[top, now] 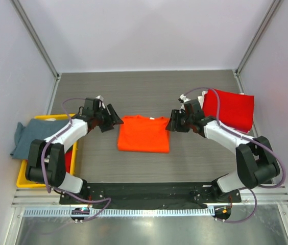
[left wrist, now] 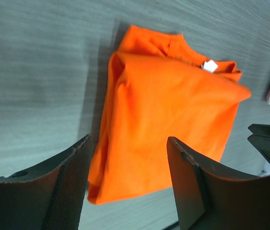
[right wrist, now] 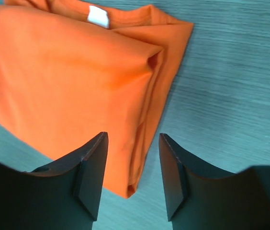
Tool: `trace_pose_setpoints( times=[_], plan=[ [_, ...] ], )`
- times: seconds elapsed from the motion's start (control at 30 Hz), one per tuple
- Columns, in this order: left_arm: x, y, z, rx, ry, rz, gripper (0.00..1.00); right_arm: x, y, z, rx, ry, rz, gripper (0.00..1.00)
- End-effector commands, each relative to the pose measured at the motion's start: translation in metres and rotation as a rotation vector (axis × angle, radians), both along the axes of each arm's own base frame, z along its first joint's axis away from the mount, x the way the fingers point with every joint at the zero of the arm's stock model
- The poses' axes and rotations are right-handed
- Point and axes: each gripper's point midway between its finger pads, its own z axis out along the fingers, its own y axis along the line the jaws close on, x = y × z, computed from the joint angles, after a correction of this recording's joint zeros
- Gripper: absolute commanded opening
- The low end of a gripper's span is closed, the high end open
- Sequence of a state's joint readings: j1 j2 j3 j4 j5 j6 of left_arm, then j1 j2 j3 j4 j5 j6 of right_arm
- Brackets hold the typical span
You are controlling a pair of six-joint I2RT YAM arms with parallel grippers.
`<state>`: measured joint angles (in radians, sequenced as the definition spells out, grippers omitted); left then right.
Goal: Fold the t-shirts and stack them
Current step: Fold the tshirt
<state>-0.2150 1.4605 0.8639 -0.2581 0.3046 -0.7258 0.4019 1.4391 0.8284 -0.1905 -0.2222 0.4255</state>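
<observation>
Since both tools stand with jaws apart and nothing between them, neither grasps anything at this moment. The left tool (top: 115,118) hangs just off the orange tee's (top: 144,134) upper left corner, at about 10 o'clock from it. The right tool (top: 171,123) faces it from about 2 o'clock, just off the upper right corner. In the left wrist view the left tool (left wrist: 129,140) looks down over the tee's (left wrist: 173,110) long side. In the right wrist view the right tool (right wrist: 133,135) straddles the folded edge of the tee (right wrist: 63,81), with the white neck label (right wrist: 98,16) showing at the top.

The orange tee lies at the counter's (top: 149,92) middle, folded into a neat rectangle with the collar at 12 o'clock, so I judge its folding done or nearly so. A red tee (top: 231,109) lies folded at 2 o'clock, well apart from the orange one, and looks like the start of the stack. Moving the orange tee onto it seems the step left for this piece. At 8 o'clock a grey-blue tee (top: 31,133) hangs unfolded over the yellow bin (top: 22,182), and a bit of red shows inside the bin; those are not yet done.

The counter is dark grey with a fine wood-like grain, matte and flat. White walls (top: 144,30) close it in on three sides, with metal posts (top: 34,35) at the far corners.
</observation>
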Motion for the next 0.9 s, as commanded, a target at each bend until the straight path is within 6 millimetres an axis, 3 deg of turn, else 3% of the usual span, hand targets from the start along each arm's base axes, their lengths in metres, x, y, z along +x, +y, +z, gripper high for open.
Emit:
trace_pose_setpoints(
  times=[0.0, 0.07, 0.17, 0.2, 0.53, 0.6, 0.77, 0.8, 0.87],
  plan=[
    [0.026, 0.001, 0.007, 0.051, -0.101, -0.034, 0.64, 0.023, -0.005, 0.000, -0.081, -0.068, 0.018, 0.51],
    [0.039, -0.001, 0.010, 0.038, -0.158, -0.031, 0.60, 0.029, -0.004, -0.004, -0.093, -0.071, 0.027, 0.50],
    [0.047, -0.003, -0.001, 0.041, -0.151, -0.032, 0.59, 0.040, 0.001, -0.008, -0.110, -0.068, 0.045, 0.49],
    [0.053, -0.005, -0.001, 0.041, -0.153, -0.033, 0.59, 0.046, 0.004, -0.002, -0.104, -0.083, 0.050, 0.49],
    [0.068, -0.015, -0.011, 0.013, -0.130, -0.066, 0.43, 0.063, 0.021, -0.019, -0.073, -0.036, 0.075, 0.43],
    [0.070, -0.017, -0.012, 0.009, -0.129, -0.068, 0.38, 0.067, 0.023, -0.020, -0.071, -0.037, 0.076, 0.38],
    [0.077, -0.022, -0.008, -0.020, -0.136, -0.076, 0.11, 0.072, 0.028, -0.021, -0.056, -0.031, 0.083, 0.25],
    [0.078, -0.024, -0.007, -0.028, -0.139, -0.081, 0.05, 0.073, 0.030, -0.019, -0.047, -0.032, 0.082, 0.12],
    [0.077, -0.025, -0.003, -0.038, -0.144, -0.084, 0.00, 0.073, 0.031, -0.015, -0.038, -0.037, 0.080, 0.01]
  ],
)
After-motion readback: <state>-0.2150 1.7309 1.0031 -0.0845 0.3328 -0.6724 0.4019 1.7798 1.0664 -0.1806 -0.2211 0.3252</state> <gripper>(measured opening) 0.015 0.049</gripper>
